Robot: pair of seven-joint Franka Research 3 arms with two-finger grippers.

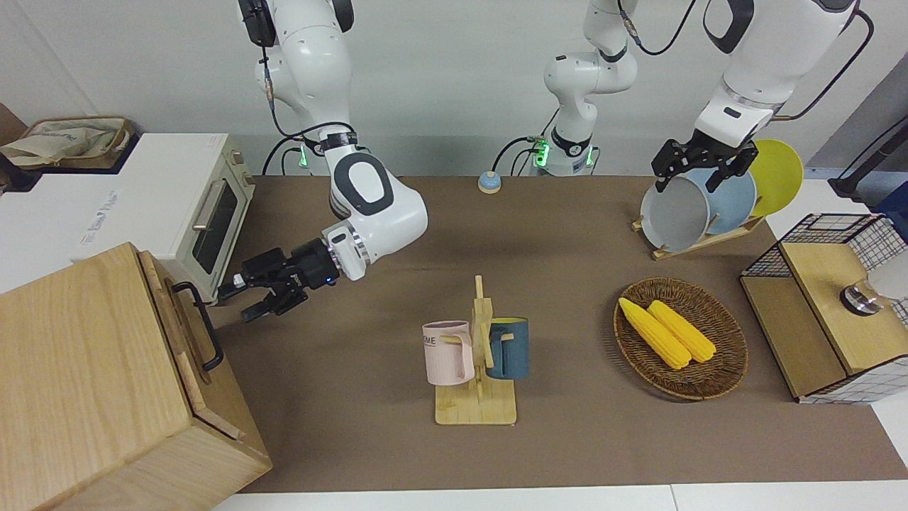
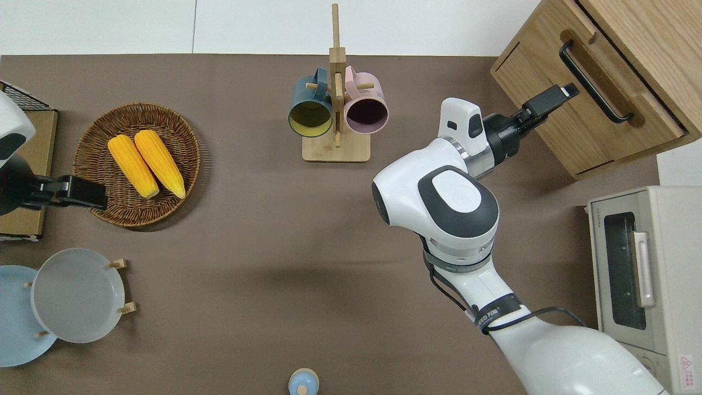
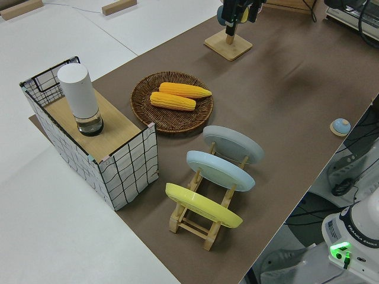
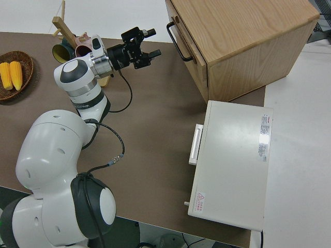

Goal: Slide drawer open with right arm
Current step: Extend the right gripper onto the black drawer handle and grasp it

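Observation:
The drawer (image 1: 186, 339) is the top front panel of the wooden cabinet (image 1: 85, 369) at the right arm's end of the table, with a black bar handle (image 1: 201, 325). It looks shut. My right gripper (image 1: 237, 301) is open and empty, pointing at the handle's end nearer the robots, a short gap away. In the overhead view the gripper (image 2: 554, 96) is over the cabinet's front, beside the handle (image 2: 595, 82). The right side view shows its fingers (image 4: 156, 51) apart, level with the handle (image 4: 176, 41). My left arm (image 1: 699, 167) is parked.
A white toaster oven (image 1: 213, 213) stands beside the cabinet, nearer the robots. A mug rack (image 1: 477, 355) with a pink and a blue mug is mid-table. A corn basket (image 1: 681, 337), a plate rack (image 1: 699, 206) and a wire-mesh box (image 1: 823, 305) are toward the left arm's end.

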